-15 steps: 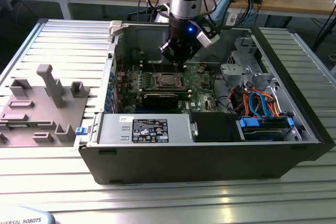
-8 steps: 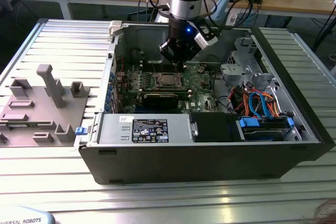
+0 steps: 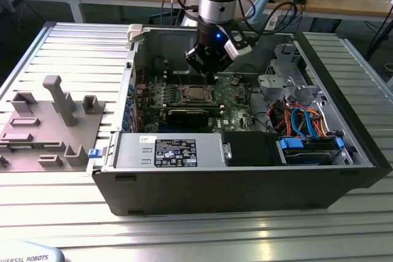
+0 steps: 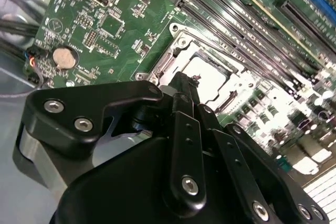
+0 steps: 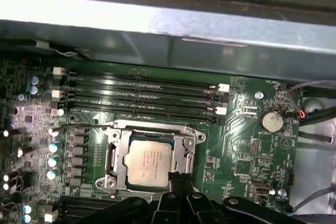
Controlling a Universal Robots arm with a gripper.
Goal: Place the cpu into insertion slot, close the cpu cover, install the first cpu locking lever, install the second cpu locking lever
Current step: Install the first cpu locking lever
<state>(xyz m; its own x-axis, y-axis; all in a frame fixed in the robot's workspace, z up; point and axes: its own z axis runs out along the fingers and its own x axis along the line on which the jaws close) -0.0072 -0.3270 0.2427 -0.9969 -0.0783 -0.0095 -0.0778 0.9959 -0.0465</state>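
Note:
In the exterior view my gripper (image 3: 209, 69) hangs inside the open computer case, just behind the insertion slot (image 3: 194, 94) on the green board. The cpu (image 5: 149, 163) lies flat in the slot, its silver-grey top showing through the window of the cpu cover (image 5: 157, 129), which is down over it. A thin wire locking lever (image 5: 79, 126) runs out from the socket's corner toward a row of capacitors. My black fingers (image 5: 174, 183) stand close together at the socket's rim beside the cpu (image 4: 208, 75). The gripper (image 4: 181, 80) is shut, with nothing seen between the tips.
Long black memory slots (image 5: 142, 95) lie beside the socket, with a coin cell (image 5: 272, 121) near them. The case wall (image 5: 173, 51) rises close behind. A power supply (image 3: 169, 151) fills the case front, with cabled drive bays (image 3: 304, 124) at the exterior view's right. A grey fixture (image 3: 52, 124) sits outside.

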